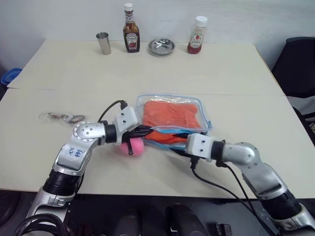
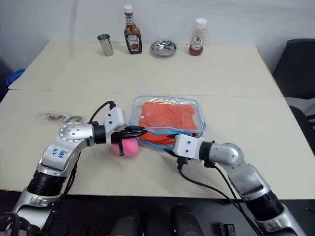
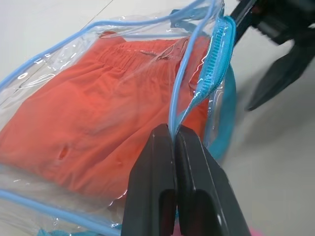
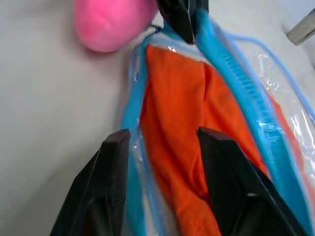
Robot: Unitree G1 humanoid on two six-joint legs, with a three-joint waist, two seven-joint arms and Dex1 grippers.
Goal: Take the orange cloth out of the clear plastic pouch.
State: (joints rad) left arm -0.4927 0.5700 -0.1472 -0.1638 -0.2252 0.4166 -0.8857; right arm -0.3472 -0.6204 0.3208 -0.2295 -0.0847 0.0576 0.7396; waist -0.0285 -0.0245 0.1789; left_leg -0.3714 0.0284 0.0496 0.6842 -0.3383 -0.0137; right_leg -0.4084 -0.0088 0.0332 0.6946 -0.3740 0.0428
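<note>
1. Left end effector (image 3: pixel 173 142): fingers pressing tight together, pinching the blue zipper edging at the pouch's open mouth.
2. Right end effector (image 4: pixel 162 142): fingers standing apart, straddling the pouch's open edge, one finger (image 4: pixel 115 162) outside the blue edging, the other lying over the cloth; whether it is gripping anything cannot be told.
3. Clear plastic pouch (image 1: pixel 197 109): lying flat on the tabletop (image 1: pixel 147 69), its near edge sitting between the two end effectors, its body stretching away beyond them.
4. Orange cloth (image 1: pixel 170 115): sitting inside the pouch, wrinkled, just beyond both end effectors, a fold of it showing between the right end effector's fingers at the mouth.
5. Pink plush charm (image 1: pixel 134 145): resting on the tabletop just beside and beneath the left end effector.
6. Far edge of the tabletop, well beyond both end effectors: metal cup (image 1: pixel 103 43), brown sauce bottle (image 1: pixel 131 35), small metal dish (image 1: pixel 162 46), red sauce bottle (image 1: pixel 197 35).
</note>
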